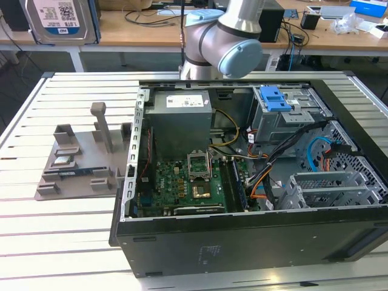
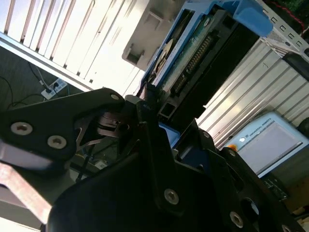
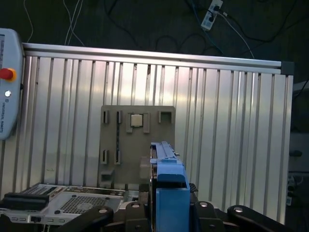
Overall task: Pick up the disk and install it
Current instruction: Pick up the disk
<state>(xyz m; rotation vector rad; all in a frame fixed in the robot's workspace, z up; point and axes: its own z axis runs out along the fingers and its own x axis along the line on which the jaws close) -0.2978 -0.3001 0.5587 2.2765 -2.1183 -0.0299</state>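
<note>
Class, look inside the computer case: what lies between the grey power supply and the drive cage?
Loose cables, yellow and black, cross that gap in the exterior view.

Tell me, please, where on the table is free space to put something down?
Bare slats of the table lie on the exterior view's left, in front of the grey holder, toward the camera, and behind it. The open computer case is crowded with boards and cables.

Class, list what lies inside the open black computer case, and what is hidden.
Visible: green motherboard, grey metal power supply box, coloured cables, grey metal drive cage topped by a blue plastic latch. Covered: whatever lies beneath the power supply and inside the cage.
</note>
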